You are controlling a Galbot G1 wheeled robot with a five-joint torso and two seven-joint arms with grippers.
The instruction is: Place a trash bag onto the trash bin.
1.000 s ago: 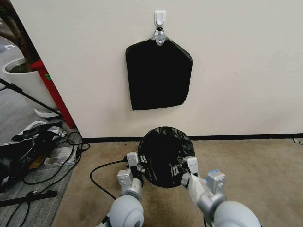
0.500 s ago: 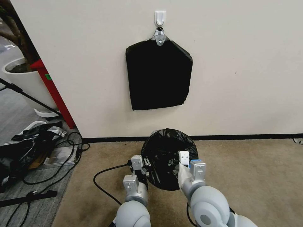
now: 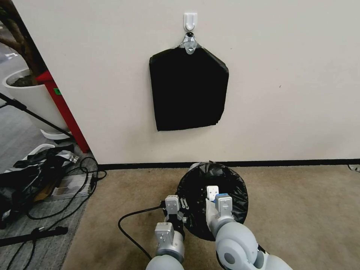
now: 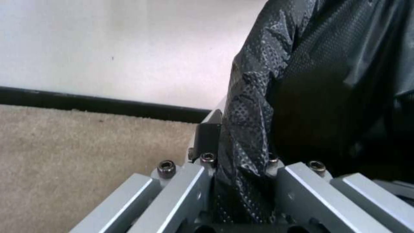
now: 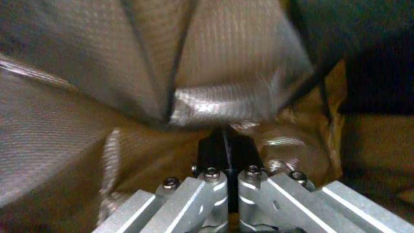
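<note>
Black film in your left jaws: the left gripper (image 4: 241,168) is open around a fold of the trash bag (image 4: 310,97), the dimpled plastic bunched between its two grey fingers (image 4: 177,194).
Left gripper position: you see it in the head view (image 3: 182,209) at the bag's rim on the robot's left, outside the opening.
Right jaws: the right gripper (image 5: 227,152) has its fingers drawn together, no film to be seen between them; crumpled film wraps close around the fingertips.
Right gripper position: in the head view it (image 3: 210,192) reaches down inside the bag's mouth, near the middle.
Trash bag: it (image 3: 232,195) stands open and round on the carpet (image 3: 300,210), just in front of the wall's black skirting.
Trash bin: you cannot tell it apart under the film; only a pale sliver at the far rim hints at it.
Surroundings: a flat black pack (image 3: 188,88) hangs from a wall hook (image 3: 190,20) above; a black cable (image 3: 131,221) loops over the carpet beside the left arm.
</note>
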